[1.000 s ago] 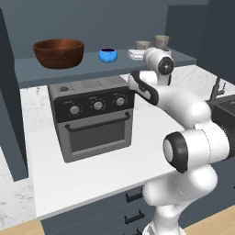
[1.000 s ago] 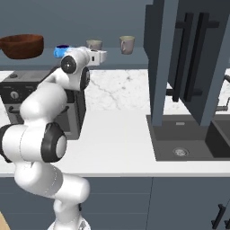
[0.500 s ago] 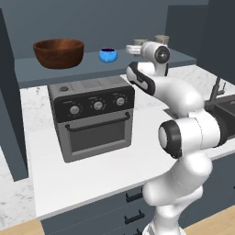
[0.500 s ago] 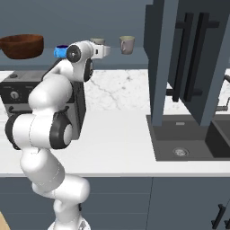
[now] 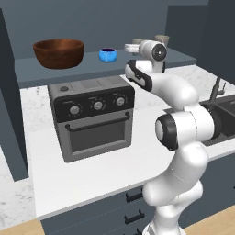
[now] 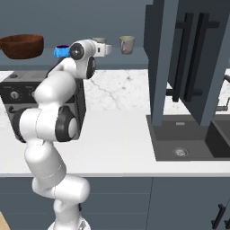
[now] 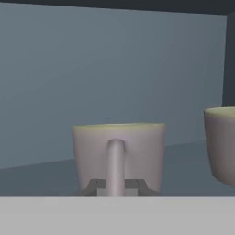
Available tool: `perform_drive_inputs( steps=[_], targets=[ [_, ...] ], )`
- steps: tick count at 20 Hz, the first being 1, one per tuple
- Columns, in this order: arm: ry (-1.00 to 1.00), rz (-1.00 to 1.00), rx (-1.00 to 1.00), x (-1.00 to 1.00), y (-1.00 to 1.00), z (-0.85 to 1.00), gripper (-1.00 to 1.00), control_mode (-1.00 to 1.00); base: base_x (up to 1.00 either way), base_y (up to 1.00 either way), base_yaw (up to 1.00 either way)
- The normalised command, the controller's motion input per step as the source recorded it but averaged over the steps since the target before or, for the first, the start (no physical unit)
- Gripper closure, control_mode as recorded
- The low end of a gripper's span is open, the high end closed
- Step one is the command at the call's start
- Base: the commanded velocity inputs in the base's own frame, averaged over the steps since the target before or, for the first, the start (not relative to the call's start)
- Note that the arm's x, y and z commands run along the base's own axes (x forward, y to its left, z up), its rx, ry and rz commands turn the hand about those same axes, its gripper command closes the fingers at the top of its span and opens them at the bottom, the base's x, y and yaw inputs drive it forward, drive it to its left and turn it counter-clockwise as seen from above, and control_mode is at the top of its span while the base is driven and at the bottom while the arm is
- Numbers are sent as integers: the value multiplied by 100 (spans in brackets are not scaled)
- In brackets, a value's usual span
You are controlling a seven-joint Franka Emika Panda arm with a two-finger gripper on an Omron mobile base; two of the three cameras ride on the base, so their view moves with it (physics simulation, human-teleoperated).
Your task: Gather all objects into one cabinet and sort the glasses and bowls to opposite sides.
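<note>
On the cabinet's shelf floor stand a large brown wooden bowl at the left, a small blue bowl beside it, and two beige-grey cups further right. My gripper is raised to shelf height at the left cup. In the hand view this left cup is straight ahead and close. Its thin handle faces me, and the gripper has its two tips pressed against the handle's sides. The right cup stands apart at the frame edge; it is also seen as the right cup.
A grey toaster oven sits on the white counter under the shelf. A dark tall cabinet panel rises right of the shelf, with a sink below it. Drawers with black handles line the counter front.
The arm edged forward at shelf height and reached the left cup. Over the last half second the hand has hardly moved.
</note>
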Motion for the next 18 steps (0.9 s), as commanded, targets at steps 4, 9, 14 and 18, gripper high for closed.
perform_drive_inputs(
  steps=[4,9,14,18],
  targets=[
    [-1,0,-1,32,0,-52,100,-100,0,0,0],
    [-1,1,0,18,0,-33,100,-100,0,0,0],
    [0,3,0,-11,0,0,100,-100,0,0,0],
    [0,0,0,-19,0,-10,-100,-100,0,0,0]
  ],
)
